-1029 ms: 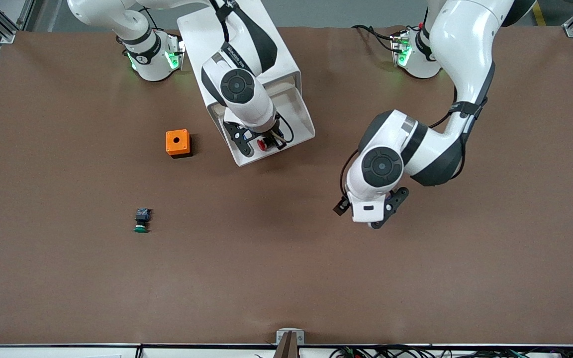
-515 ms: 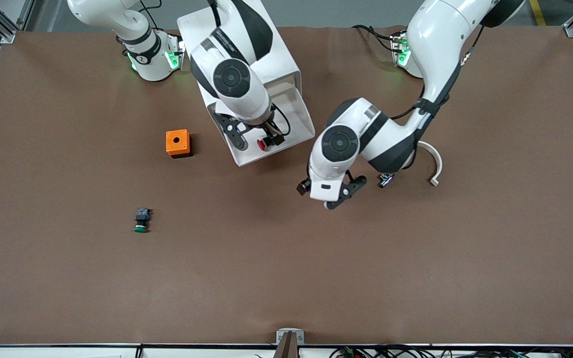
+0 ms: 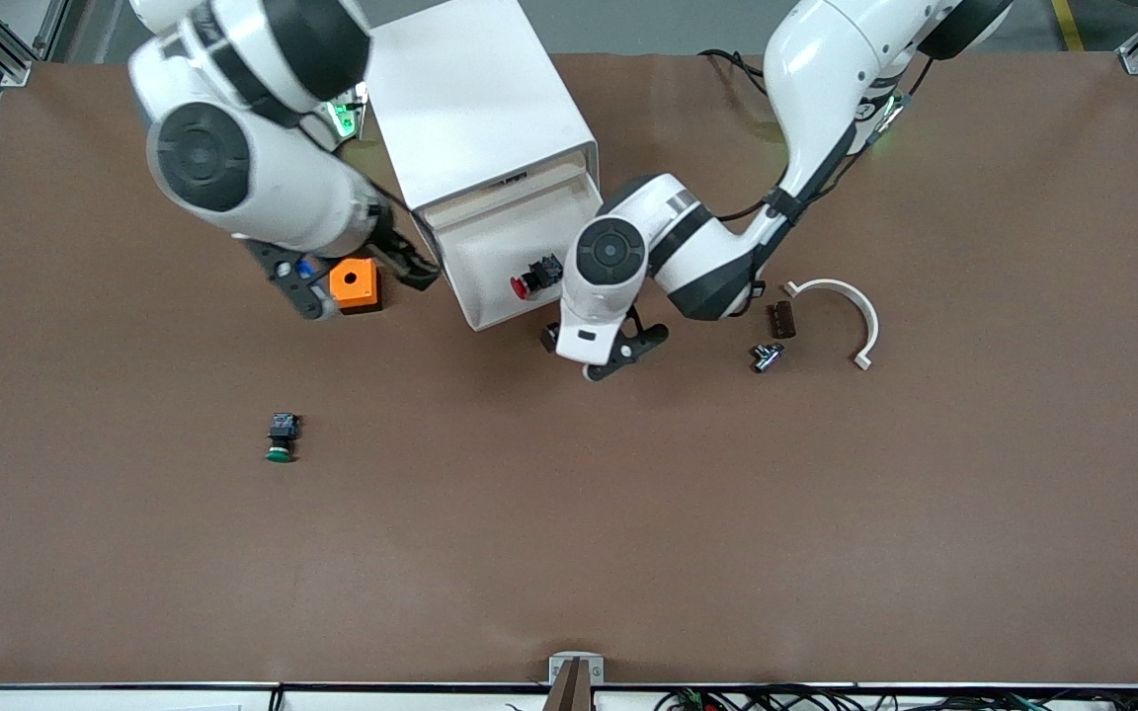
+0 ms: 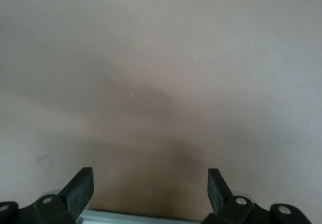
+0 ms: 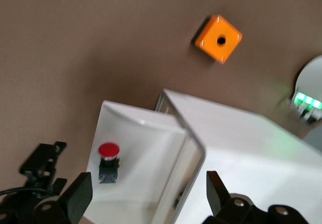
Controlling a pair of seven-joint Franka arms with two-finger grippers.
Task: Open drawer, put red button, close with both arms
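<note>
Front view: orange box (image 3: 353, 283) partly hidden under right tool (image 3: 357, 284).

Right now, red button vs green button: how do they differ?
The red button has a red cap and lies in the open drawer; the green button has a green cap and lies on the bare table, nearer the front camera. Both lie on their sides, ungripped.

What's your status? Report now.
Both jaws open, empty. Red button lying in the open drawer. Left gripper by the drawer front; right gripper high above the drawer.
</note>
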